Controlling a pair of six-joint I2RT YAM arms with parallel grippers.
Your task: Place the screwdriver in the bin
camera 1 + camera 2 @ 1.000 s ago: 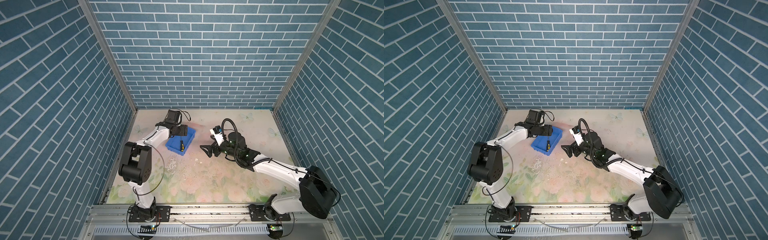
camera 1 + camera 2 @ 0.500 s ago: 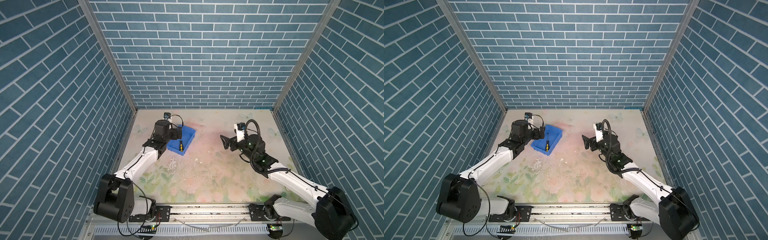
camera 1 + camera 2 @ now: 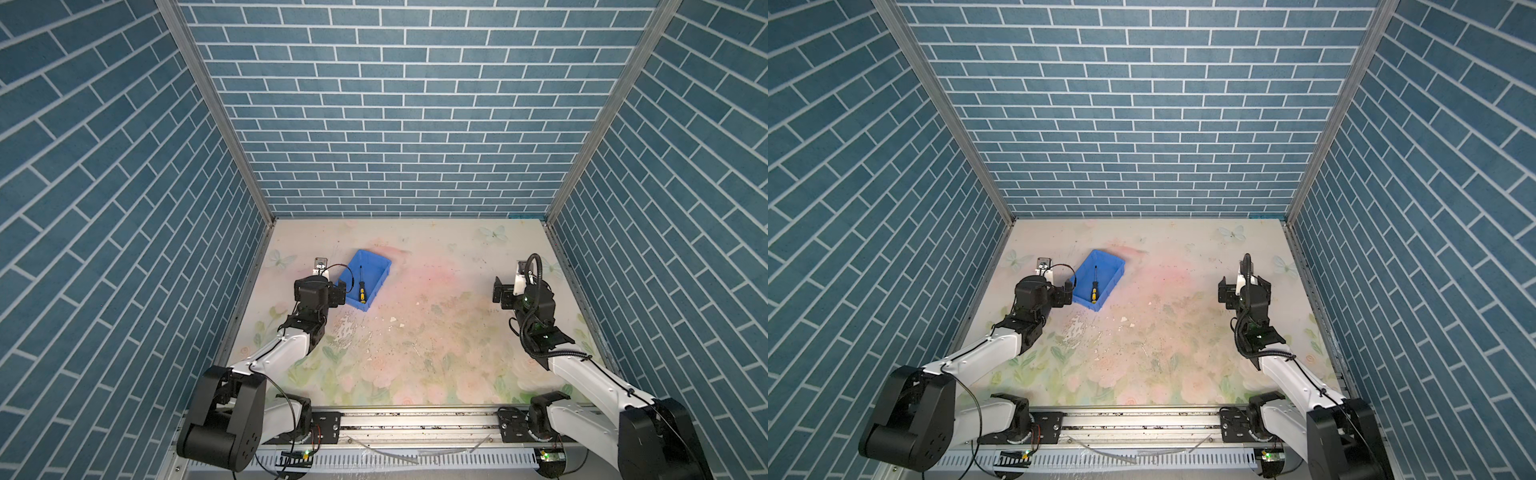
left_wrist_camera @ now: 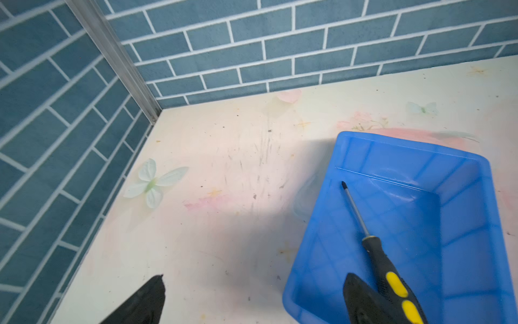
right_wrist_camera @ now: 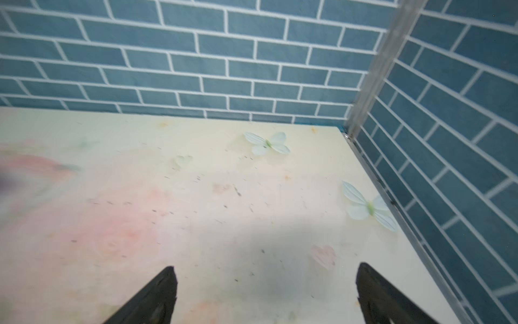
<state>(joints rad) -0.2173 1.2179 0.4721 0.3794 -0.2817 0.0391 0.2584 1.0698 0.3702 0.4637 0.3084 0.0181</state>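
Left end effector (image 4: 255, 282) stood apart and empty just beside the bin (image 4: 406, 157), where the screwdriver (image 4: 375, 252) lay flat inside. Right end effector (image 5: 266, 268), also apart, hung well away. Risk: retreating low could clip the rim, tipping the bin.

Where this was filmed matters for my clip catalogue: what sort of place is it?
Probably a robot test cell, not a home: brick-pattern panels box in a floral-print tabletop, and two arms mount on a rail along its front edge.
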